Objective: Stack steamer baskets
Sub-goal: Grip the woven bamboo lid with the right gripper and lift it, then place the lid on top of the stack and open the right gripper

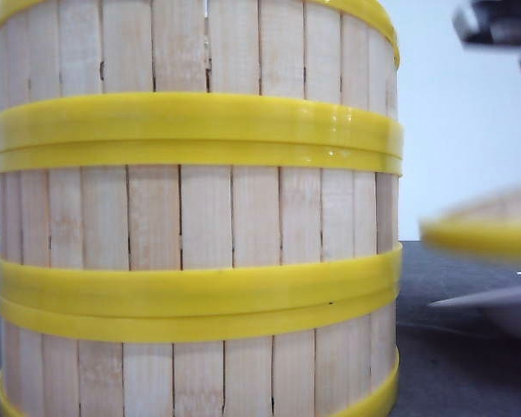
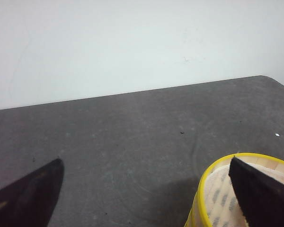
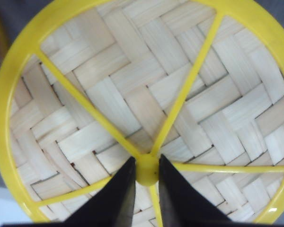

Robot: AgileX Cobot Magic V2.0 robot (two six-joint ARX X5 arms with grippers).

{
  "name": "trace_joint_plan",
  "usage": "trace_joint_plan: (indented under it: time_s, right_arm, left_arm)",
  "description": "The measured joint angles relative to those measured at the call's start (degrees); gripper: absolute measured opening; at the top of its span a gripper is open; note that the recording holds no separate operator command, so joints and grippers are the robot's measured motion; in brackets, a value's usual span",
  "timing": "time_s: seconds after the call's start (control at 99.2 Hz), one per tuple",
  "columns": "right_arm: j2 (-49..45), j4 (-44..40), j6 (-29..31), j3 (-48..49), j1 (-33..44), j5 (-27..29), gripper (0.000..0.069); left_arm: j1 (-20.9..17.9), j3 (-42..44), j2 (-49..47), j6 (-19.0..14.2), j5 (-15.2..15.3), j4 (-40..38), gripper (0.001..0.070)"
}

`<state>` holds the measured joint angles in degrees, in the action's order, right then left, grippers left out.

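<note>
Front view: a stack of round steamer baskets, pale vertical wooden slats with thick yellow rim bands, fills the left and centre of the frame, close to the camera. Three tiers are seen, joined at two double yellow bands; the stack stands on the dark grey bench. At the right edge another steamer basket is seen blurred, held above bench level, with the rim of a white shallow plate below it. A dark blurred part of the right arm is seen at top right.

Right wrist view: the right gripper is pinched on the yellow centre hub of the lifted basket's woven bamboo face, where the yellow spokes meet; both dark fingers touch the hub.

Left wrist view: the left gripper is spread wide, nothing held. One finger lies over the yellow-rimmed woven top of a basket; the other finger is over bare bench. A white wall is noted behind.
</note>
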<state>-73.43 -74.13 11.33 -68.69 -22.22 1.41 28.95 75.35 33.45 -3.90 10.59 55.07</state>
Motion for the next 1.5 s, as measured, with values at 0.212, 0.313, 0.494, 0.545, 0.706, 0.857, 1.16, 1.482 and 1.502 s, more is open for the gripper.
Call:
trace_joint_plan:
  time_s: [0.212, 0.313, 0.494, 0.545, 0.706, 0.857, 1.16, 1.482, 1.502]
  right_arm:
    - [0.0, -3.02, -0.44, -16.2, 0.15, 1.79, 0.0051]
    - [0.0, -3.13, -0.44, -23.54, 0.13, 1.14, 0.0051]
    - [-0.17, -3.17, -0.17, -32.87, -1.51, -7.37, 0.0051]
    - [-0.57, -3.17, 0.07, -34.07, -3.02, -9.86, 0.0051]
    - [-3.96, -3.21, 1.16, -34.56, -9.51, -10.91, 0.0051]
    - [-8.96, -3.21, 2.05, -34.51, -15.45, -10.86, 0.0051]
    - [-16.33, -2.86, 2.4, -34.45, -24.7, -14.86, 0.0051]
    - [-17.38, 1.95, 2.49, -34.4, -27.65, -15.5, 0.0051]
    - [-17.38, 2.16, 2.51, -34.4, -27.65, -15.85, 0.0051]
  left_arm:
    - [0.0, 0.0, 0.0, 0.0, 0.0, 0.0, 0.0693]
    - [0.0, 0.0, 0.0, 0.0, 0.0, -0.02, 0.0693]
    - [0.0, 0.0, 0.0, 0.0, -0.02, -0.28, 0.0693]
    - [0.0, 0.0, 0.0, 0.0, -0.02, -0.39, 0.0693]
    - [0.0, 0.0, 0.0, 0.0, -0.02, -0.48, 0.0693]
    - [0.0, 0.0, 0.0, 0.02, -0.02, -0.46, 0.0693]
    - [0.0, 0.0, 0.0, 0.02, 0.0, -0.37, 0.0693]
    - [0.0, 0.0, 0.0, 0.02, 0.0, -0.31, 0.0693]
    - [0.0, 0.0, 0.0, 0.02, 0.0, -0.31, 0.0693]
